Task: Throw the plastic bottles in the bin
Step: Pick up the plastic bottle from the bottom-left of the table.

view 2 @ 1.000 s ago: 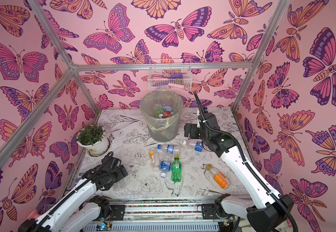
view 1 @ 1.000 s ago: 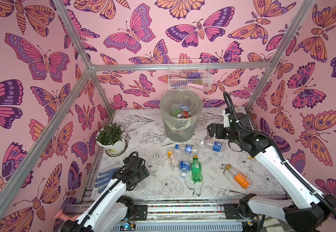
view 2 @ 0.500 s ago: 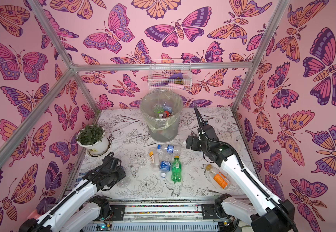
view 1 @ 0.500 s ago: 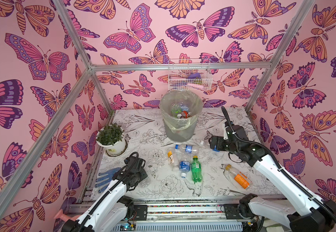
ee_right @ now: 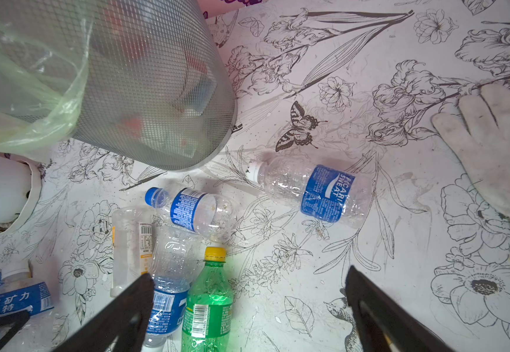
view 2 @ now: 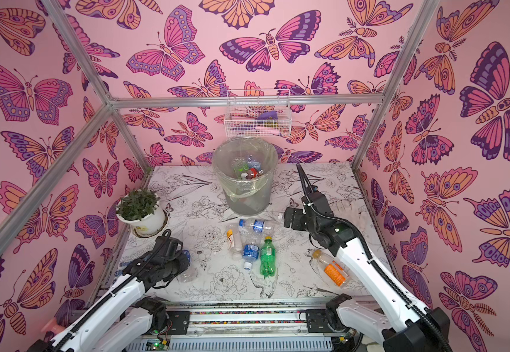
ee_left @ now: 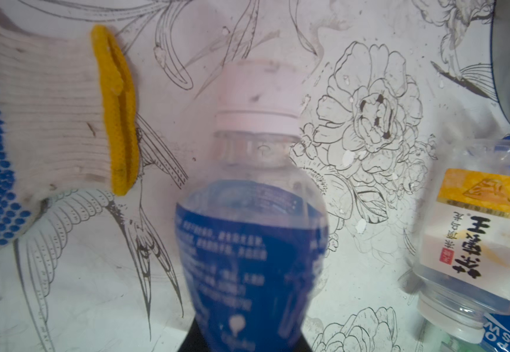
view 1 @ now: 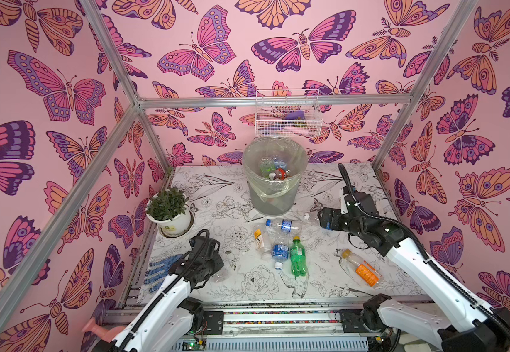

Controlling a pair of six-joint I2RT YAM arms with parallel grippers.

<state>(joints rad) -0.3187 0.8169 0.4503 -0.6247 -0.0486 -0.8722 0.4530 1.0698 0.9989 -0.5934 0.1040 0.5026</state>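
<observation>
Where the left jaws sit at the lower left of both top views, they are clenched on a clear bottle with a dark blue label (ee_left: 247,243) and a white cap, which fills the lower middle of the left wrist view. Just beside it on the table (view 1: 247,292) lies a blue-dotted glove (view 1: 159,269). At the lower right a bottle with an orange label (view 1: 361,268) lies on its side, apart from the rest. In the centre a green bottle (view 1: 297,256), a bottle with a blue label (view 1: 279,251) and a clear bottle with a yellow label (view 1: 259,240) lie side by side. Just behind them a blue-capped bottle (view 1: 284,225) lies crosswise. The right jaws, right of centre, are spread wide and grasp nothing. In the right wrist view a white-capped Pocari bottle (ee_right: 314,192) lies ahead of them, with a white glove (ee_right: 497,152) at the right edge. A potted plant (view 1: 171,213) stands at the left. Farther back, at the upper centre of the table, stands the bin (view 1: 273,195), lined with a thin bag and holding several bottles (view 1: 275,170). A wire basket (view 1: 287,119) hangs on the wall above it.
</observation>
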